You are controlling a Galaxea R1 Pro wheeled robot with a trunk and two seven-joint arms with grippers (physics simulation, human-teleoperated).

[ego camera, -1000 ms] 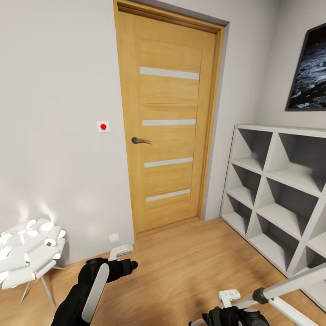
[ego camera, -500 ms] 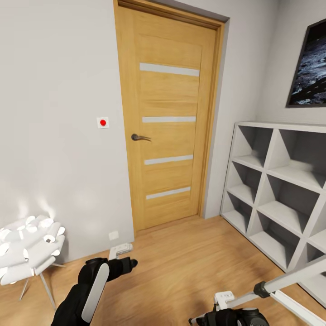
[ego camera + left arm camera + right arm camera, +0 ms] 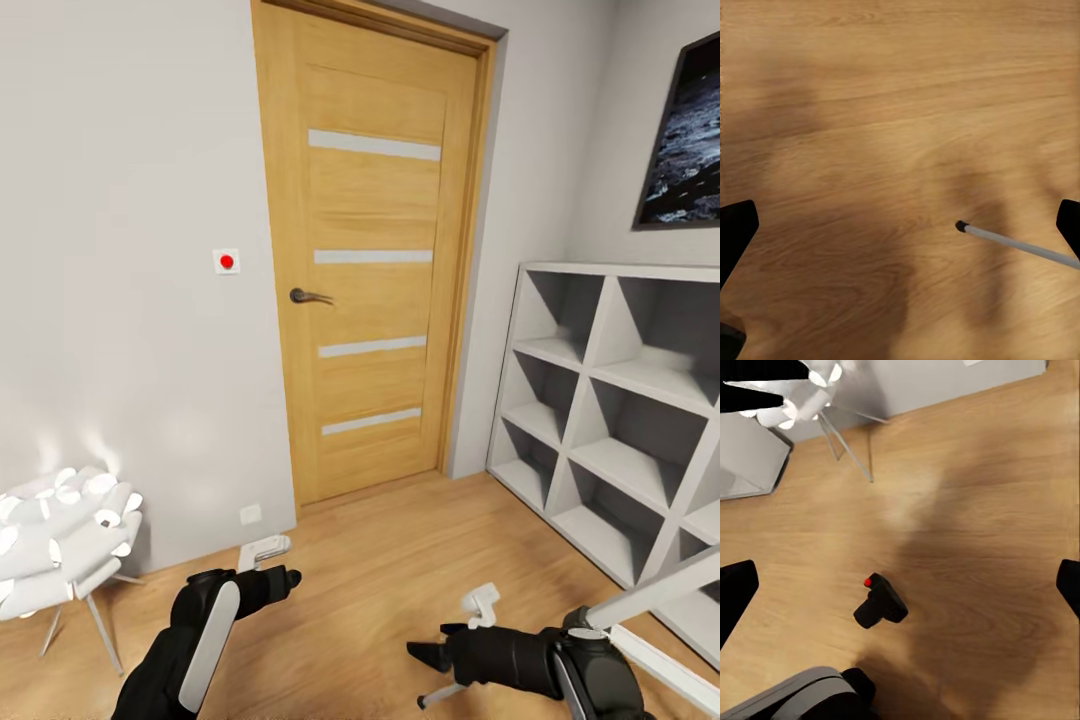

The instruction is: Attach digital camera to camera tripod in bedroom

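Right gripper [image 3: 432, 655], jaws spread and empty, hung above the digital camera [image 3: 880, 603] lying on the wood floor [image 3: 982, 547], so descending to grasp it seemingly came next.

black digital camera [image 3: 880, 602] on floor, silver camera tripod [image 3: 655, 592] leg

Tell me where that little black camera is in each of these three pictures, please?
Head view: I cannot find the digital camera among the door, shelf and arms.
Left wrist view: not seen; just floor and a thin silver tripod leg.
Right wrist view: the digital camera lies on the floor, near the picture's middle, between the wide-open fingertips.
Shared landmark: the light wood floor, in all three; also the white petal-like lamp in the head and right wrist views.
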